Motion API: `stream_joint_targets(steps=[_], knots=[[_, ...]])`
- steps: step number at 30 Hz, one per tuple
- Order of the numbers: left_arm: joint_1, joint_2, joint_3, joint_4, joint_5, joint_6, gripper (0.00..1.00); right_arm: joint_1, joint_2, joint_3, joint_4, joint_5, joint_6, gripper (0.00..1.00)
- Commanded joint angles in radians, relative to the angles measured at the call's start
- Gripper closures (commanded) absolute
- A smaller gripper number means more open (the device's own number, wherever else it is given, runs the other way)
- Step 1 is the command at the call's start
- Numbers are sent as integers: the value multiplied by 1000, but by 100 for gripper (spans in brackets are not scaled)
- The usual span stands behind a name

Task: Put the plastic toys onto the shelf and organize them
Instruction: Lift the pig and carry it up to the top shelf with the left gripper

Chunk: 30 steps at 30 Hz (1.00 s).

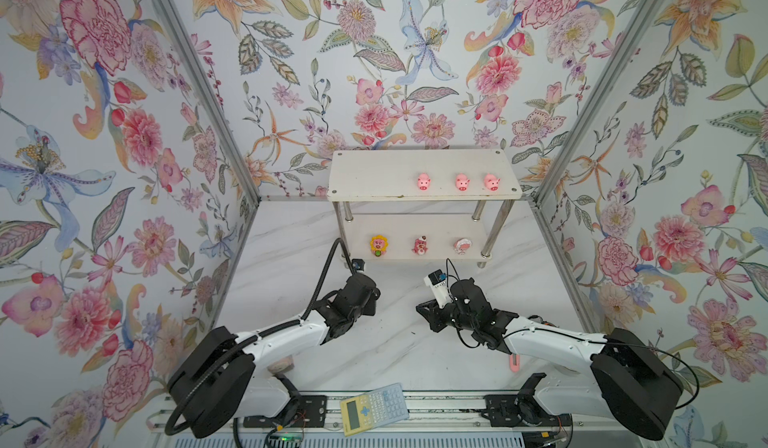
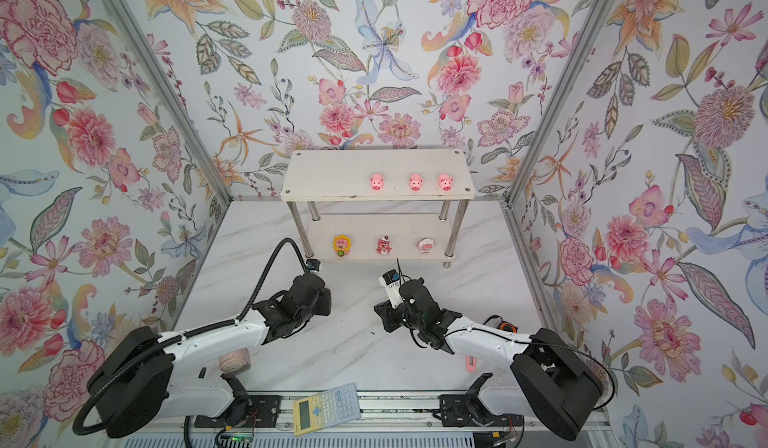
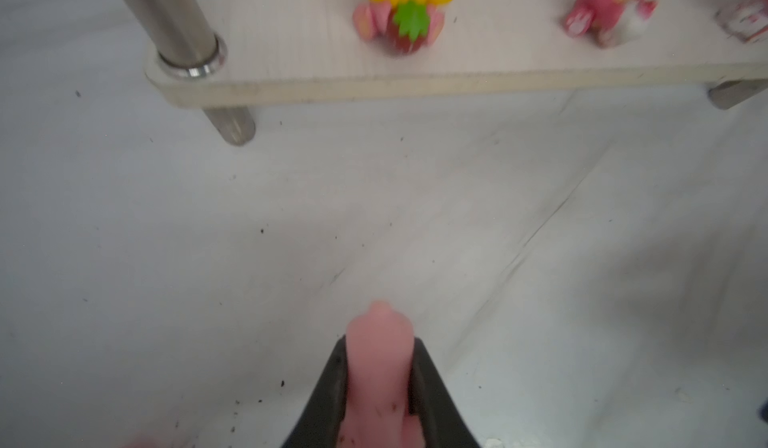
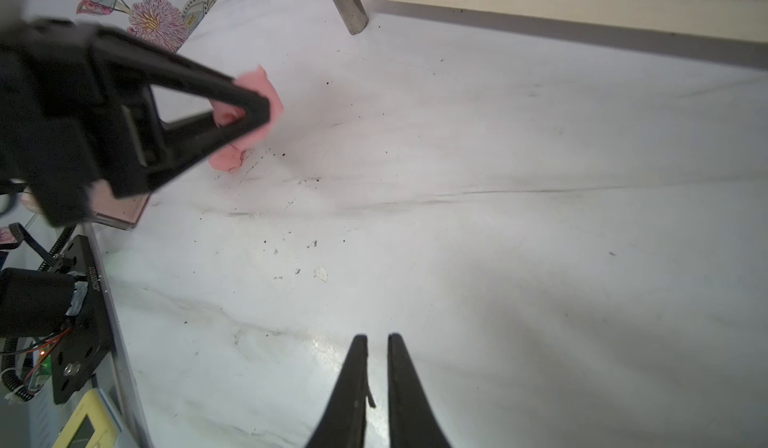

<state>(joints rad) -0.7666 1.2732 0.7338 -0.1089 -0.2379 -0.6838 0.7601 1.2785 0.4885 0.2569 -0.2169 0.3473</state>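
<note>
On the shelf [image 1: 374,171], three pigs [image 1: 462,182] stand on the top tier and three other toys [image 1: 420,246] on the lower one. Left gripper [image 3: 380,344] pinches a pink pig [image 3: 379,325] close to the table [image 1: 291,238], in front of the shelf. Right gripper [image 4: 377,338] is almost pressed together, holding nothing. The held pig likely goes up next.

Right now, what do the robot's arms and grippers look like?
Both arms have white shells with bulky black joints. The left arm carries a ribbed black conduit; the right arm trails thin black wires. The left gripper and right gripper both have slim black fingers tapering to points.
</note>
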Motion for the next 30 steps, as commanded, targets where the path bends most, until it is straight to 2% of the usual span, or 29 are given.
stream_joint_targets(steps=[1,4,10,17,24,26,30], knots=[[-23,-105,214,-235,-111,93,74,-8,-45,-12,-29,7,21,86],[-33,-105,431,-372,-162,138,75,-8,-73,-15,-45,10,28,86],[-40,44,815,-510,-210,245,76,-14,-91,-28,-42,16,47,85],[-38,402,1345,-697,-233,357,72,-18,-44,-20,-36,5,58,84],[-9,729,1832,-893,-225,382,72,-18,-22,-14,-30,-14,65,84],[2,775,1896,-922,-234,379,71,-19,-30,-15,-34,-13,65,83],[26,772,1831,-870,-209,361,70,-19,-42,-16,-42,-7,59,83]])
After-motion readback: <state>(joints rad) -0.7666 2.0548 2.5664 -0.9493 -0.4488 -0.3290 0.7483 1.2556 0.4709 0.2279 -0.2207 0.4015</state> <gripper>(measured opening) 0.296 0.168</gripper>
